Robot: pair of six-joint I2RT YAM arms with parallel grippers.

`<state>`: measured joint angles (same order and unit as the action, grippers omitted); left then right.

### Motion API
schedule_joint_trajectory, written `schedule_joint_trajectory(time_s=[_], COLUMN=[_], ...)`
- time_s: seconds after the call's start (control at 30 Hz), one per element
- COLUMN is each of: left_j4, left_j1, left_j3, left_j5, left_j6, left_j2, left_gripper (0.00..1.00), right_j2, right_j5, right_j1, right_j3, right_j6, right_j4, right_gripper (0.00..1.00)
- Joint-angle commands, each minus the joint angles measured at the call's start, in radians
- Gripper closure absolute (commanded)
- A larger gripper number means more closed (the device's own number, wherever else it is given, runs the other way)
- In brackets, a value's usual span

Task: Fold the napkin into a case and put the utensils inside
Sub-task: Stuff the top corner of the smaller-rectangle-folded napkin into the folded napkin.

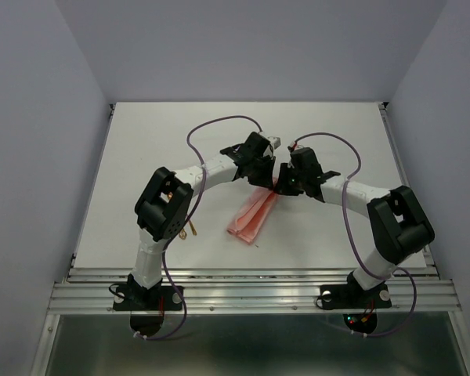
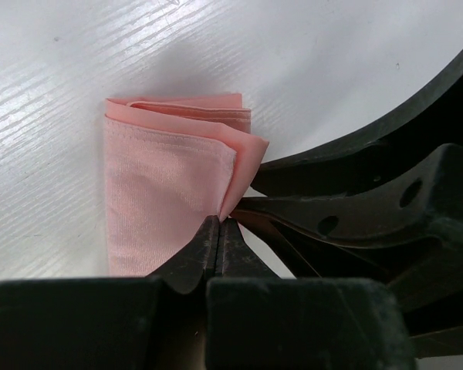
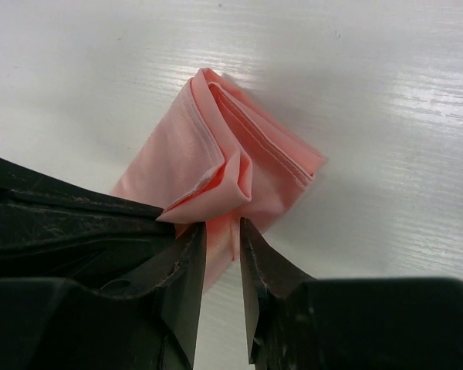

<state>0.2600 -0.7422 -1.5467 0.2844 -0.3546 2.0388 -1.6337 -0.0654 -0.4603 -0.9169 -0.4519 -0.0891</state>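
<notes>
The salmon-pink napkin (image 1: 251, 216) lies on the white table as a narrow folded strip, the case, running from near left to far right. At its far end my left gripper (image 1: 267, 179) is shut on a raised corner of the top layer (image 2: 230, 202). In the left wrist view the napkin (image 2: 166, 185) shows several stacked layers. Facing it, my right gripper (image 1: 283, 186) stands slightly open beside that same lifted fold (image 3: 225, 185), its tips (image 3: 222, 228) just off the cloth. Two gold utensils peek out under the left arm's elbow.
The white table (image 1: 141, 157) has a raised rim on the left and right and a metal rail (image 1: 251, 286) at the near edge. Both arms meet over the middle, purple cables (image 1: 219, 124) looping above them.
</notes>
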Motion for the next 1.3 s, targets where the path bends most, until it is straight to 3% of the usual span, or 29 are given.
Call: schedule_joint_trajectory(time_s=[0.0,0.43,0.53,0.73,0.83,1.27], left_j4=[-0.022,-0.022,-0.022,-0.021,-0.016,0.059], left_j1=[0.004,0.006,0.006,0.006,0.006,0.003], left_j3=[0.004,-0.009,-0.013,-0.006,-0.003,-0.021], left_j5=[0.007,0.013,0.018,0.013,0.015,0.018], left_j6=[-0.014,-0.02,-0.021,-0.021,-0.018,-0.015], left_j2=[-0.063,-0.055,-0.055,-0.058,-0.057,-0.006], left_gripper=[1.0,1.0,1.0,1.0,1.0,1.0], right_j2=[-0.029,-0.075,-0.081,-0.072,-0.058,0.005], right_j5=[0.042,0.061,0.113,0.196,0.216,0.223], right_j1=[-0.021,-0.04,-0.04,-0.04,-0.04,-0.04], right_j3=[-0.048,-0.069,-0.073,-0.065,-0.05,0.041], right_j6=[0.048,0.084,0.079,0.052,0.012,-0.18], right_j4=[-0.003,0.017,0.014,0.017,0.029,0.115], right_gripper=[0.7,0.68,0.7,0.93,0.99,0.99])
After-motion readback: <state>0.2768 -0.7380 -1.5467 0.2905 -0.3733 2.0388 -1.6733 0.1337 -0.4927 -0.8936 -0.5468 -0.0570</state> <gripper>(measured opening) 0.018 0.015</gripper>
